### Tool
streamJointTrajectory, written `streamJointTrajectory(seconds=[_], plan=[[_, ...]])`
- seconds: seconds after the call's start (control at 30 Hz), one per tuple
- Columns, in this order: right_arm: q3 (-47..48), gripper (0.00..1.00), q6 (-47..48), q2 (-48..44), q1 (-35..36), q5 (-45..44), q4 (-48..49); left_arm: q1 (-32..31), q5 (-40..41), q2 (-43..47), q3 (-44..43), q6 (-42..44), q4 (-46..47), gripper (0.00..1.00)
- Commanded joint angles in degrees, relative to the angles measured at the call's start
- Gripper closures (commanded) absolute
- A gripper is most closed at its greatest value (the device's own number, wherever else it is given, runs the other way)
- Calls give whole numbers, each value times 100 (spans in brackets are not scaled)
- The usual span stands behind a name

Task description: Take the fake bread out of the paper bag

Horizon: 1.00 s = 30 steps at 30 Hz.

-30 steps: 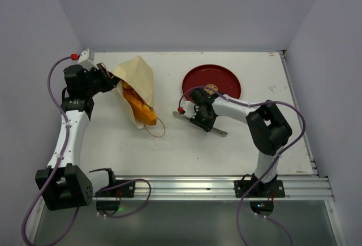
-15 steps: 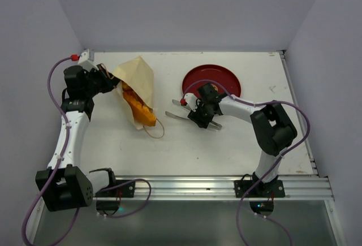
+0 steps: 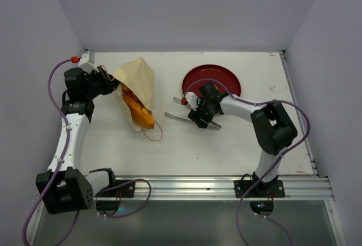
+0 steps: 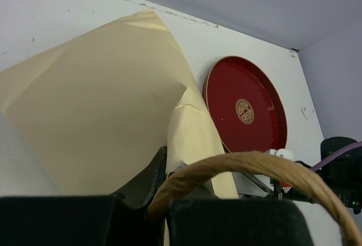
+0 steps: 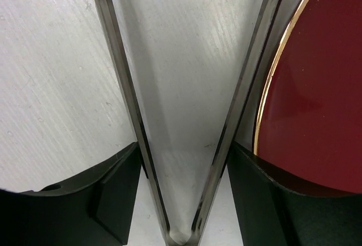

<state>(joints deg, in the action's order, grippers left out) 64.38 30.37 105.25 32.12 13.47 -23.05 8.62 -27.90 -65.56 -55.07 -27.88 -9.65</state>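
Just in front of your red plate [image 3: 220, 77], right gripper [image 3: 199, 116] holds tongs [image 3: 172, 115], spread wider than before; left gripper [image 3: 113, 85] pinches the paper bag [image 3: 140, 76].

Scuffed white table [image 3: 226, 144], pale lilac walls [image 3: 186, 8] on three sides, aluminium rail [image 3: 186, 185] along near edge

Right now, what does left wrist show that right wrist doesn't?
Left wrist only: the paper bag and its cord handle. Right wrist only: the metal tongs up close, spread in a V between the right gripper jaws. Both: part of the red plate and the white table.
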Motion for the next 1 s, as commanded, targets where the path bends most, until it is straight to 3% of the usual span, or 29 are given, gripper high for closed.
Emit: streamJointTrajectory(seconds=[0.0, 0.07, 0.3, 0.37, 0.63, 0.9, 0.97], plan=[[-312, 37, 259, 531, 5, -126, -402, 87, -40, 140, 119, -33, 68, 100], [-277, 41, 259, 531, 5, -117, -437, 87, -40, 149, 137, -33, 68, 100], [-259, 92, 294, 269, -48, 59, -613, 87, -22, 184, 146, -33, 42, 100], [-277, 100, 285, -82, -65, 173, -718, 87, -22, 175, 137, -33, 33, 100], [-57, 100, -224, -1673, -214, 533, -1604, 87, 13, 52, 40, -165, 103, 100], [364, 100, -225, -3009, -268, 1815, -2625, -317, 188, -282, -162, -323, 148, 100], [522, 94, -198, -3150, -268, 1922, -2757, -483, 258, -334, -249, -358, 148, 100]])
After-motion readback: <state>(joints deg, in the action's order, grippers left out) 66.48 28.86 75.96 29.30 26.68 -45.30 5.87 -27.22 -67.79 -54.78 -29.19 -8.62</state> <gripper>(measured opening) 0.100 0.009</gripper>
